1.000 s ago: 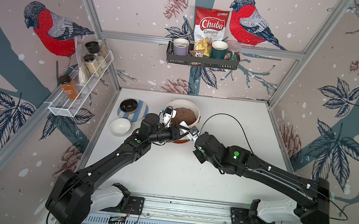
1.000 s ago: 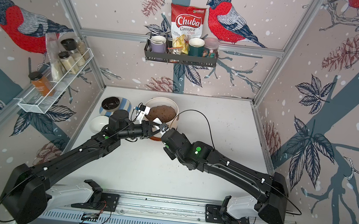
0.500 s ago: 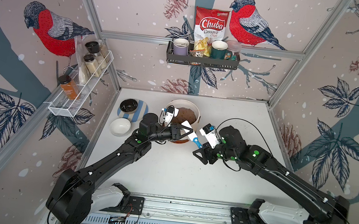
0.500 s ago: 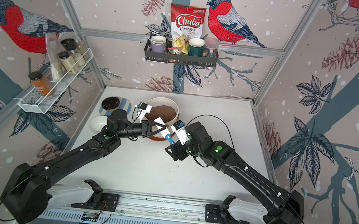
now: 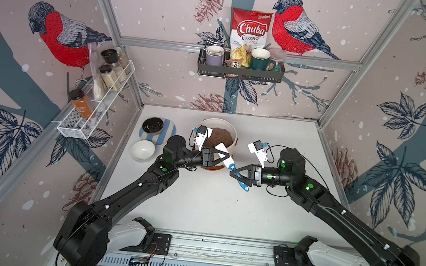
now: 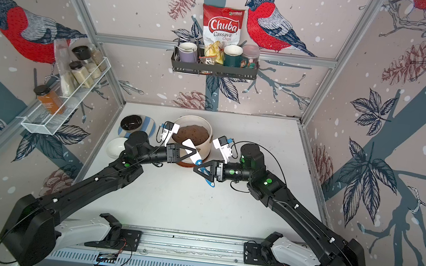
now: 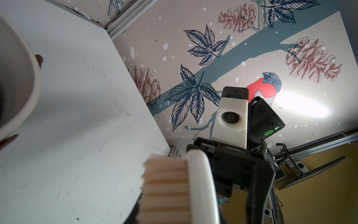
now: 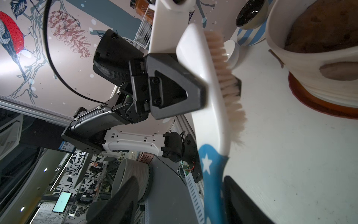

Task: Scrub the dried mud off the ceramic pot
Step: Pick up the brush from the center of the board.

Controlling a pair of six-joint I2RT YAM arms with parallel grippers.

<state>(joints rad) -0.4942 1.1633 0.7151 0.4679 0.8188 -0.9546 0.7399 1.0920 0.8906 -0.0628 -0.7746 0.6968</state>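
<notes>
The left pincer [image 5: 215, 157] grips the brush [image 5: 230, 165] beside the ceramic pot [image 5: 218, 121] — the right pincer [image 5: 238, 177] stands open astride its handle. A dried mud [image 8: 339, 72] patch marks the pot; a white bowl [image 5: 142, 150] sits nearby.

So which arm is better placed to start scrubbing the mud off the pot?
Left. The left gripper clamps the brush beside the ceramic pot, bristles toward the dried mud; the right gripper is open around the handle.
</notes>
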